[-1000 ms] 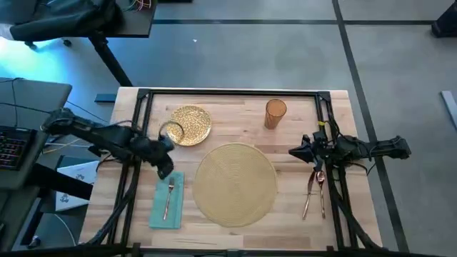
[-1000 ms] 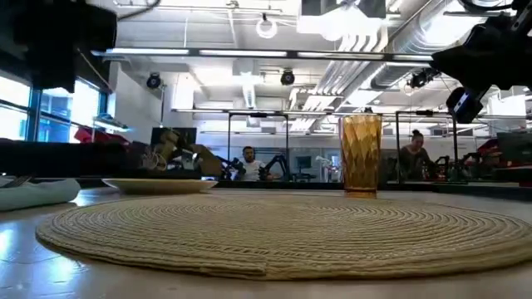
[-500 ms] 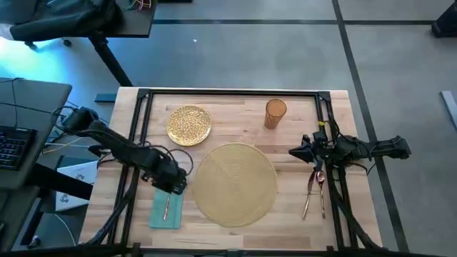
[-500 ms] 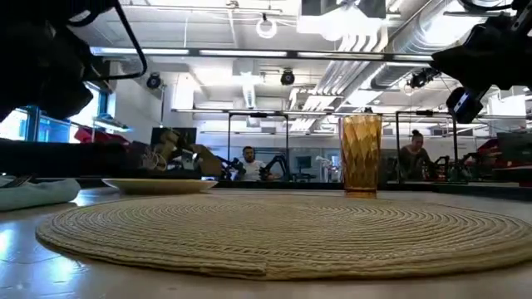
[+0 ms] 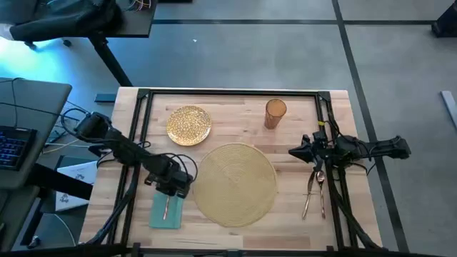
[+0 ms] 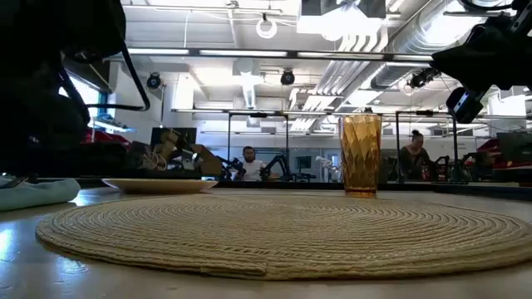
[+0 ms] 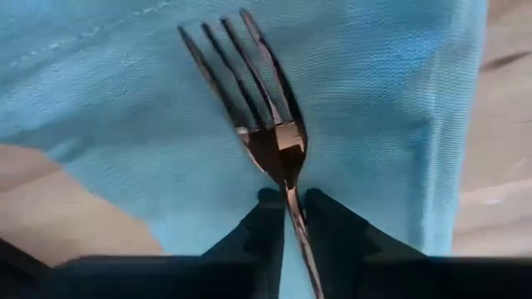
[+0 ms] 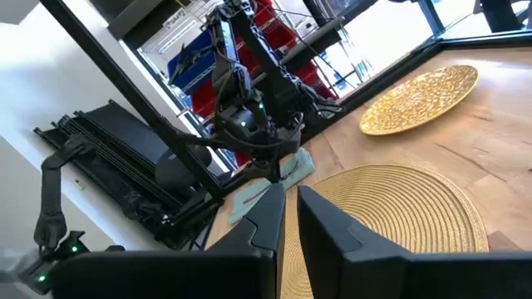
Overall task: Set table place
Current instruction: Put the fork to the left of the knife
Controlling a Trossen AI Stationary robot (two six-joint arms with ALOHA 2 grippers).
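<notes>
Left gripper (image 5: 170, 191) is down over the napkin (image 5: 158, 213), at its far end near the left edge of the placemat (image 5: 234, 184). In my left wrist view the fingers (image 7: 268, 218) sit on either side of the fork (image 7: 270, 141) handle, just behind the head, with only a narrow gap between them. I can't tell if they're actually clamped on it or just straddling it. Fork lies flat on the napkin (image 7: 116, 100), tines pointing away from the gripper. Bare table wood shows at both sides of the cloth.

Right gripper (image 5: 294, 151) hangs near the right rail, just beside the placemat's right edge. Its fingers (image 8: 266, 212) look near parallel with a slim gap, holding nothing. Knife and spoon (image 5: 315, 191) lie together on the table (image 5: 228, 103) just in front of that gripper, outside the placemat.

Plate (image 5: 189, 125) sits at far left of the table, apart from the placemat. Tumbler (image 5: 275, 113) stands upright at the far side, right of the plate, also off the placemat. Placemat is centred with nothing on it.

Low view: the tumbler (image 6: 361, 155) stands beyond the placemat (image 6: 283, 228), plate (image 6: 158, 185) at left, people in the room behind.
</notes>
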